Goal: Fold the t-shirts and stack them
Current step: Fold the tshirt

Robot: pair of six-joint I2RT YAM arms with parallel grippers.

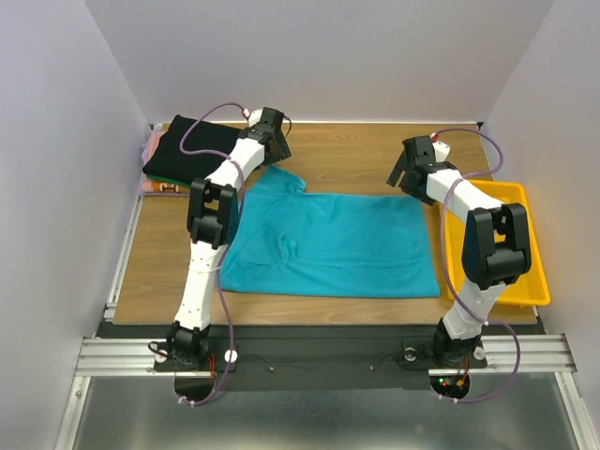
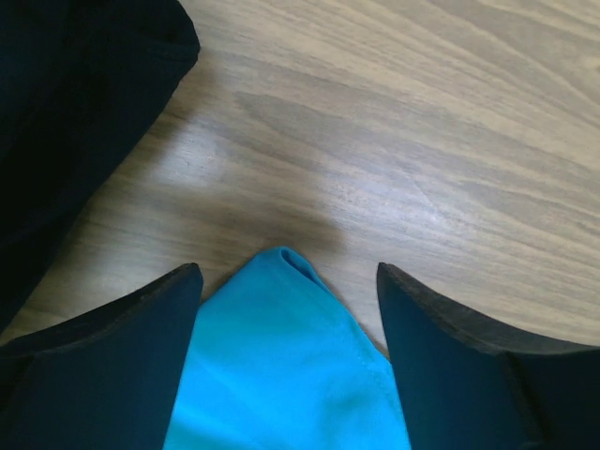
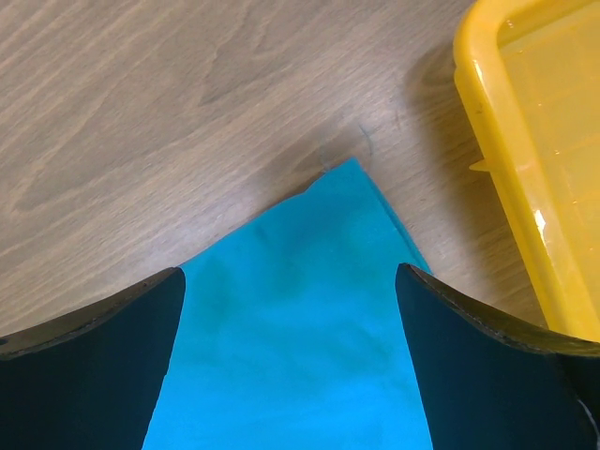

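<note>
**Take both far corners together, then fold toward the near edge**

The table point(image 1: 375, 150) carries the turquoise tee point(image 1: 347, 244) spread flat at its centre, one sleeve reaching out toward 11 o'clock. The tray point(image 1: 537, 272) sits at 3 o'clock, close beside the tee's right edge. The stack point(image 1: 192, 150) of folded tees, black on top, lies at 10 o'clock.

The left gripper point(image 2: 289, 281) hangs over the sleeve tip point(image 2: 284, 258), jaws spread, one finger to each side of the cloth. The right gripper point(image 3: 289, 277) hangs the same way over the tee's far right corner point(image 3: 352, 169), also spread and holding nothing.

The step in hand looks like the first fold. To do it well, each gripper should probably come straight down and close well inside its corner. The cloth is thin, and a bite at the very tip may slip. The left tip seems slightly curled, so a deeper bite suits it. Lift both corners evenly and carry them toward 6 o'clock at one pace, or the fold line will likely skew. On the right, keep the outer finger off the tray rim at 2 o'clock.
</note>
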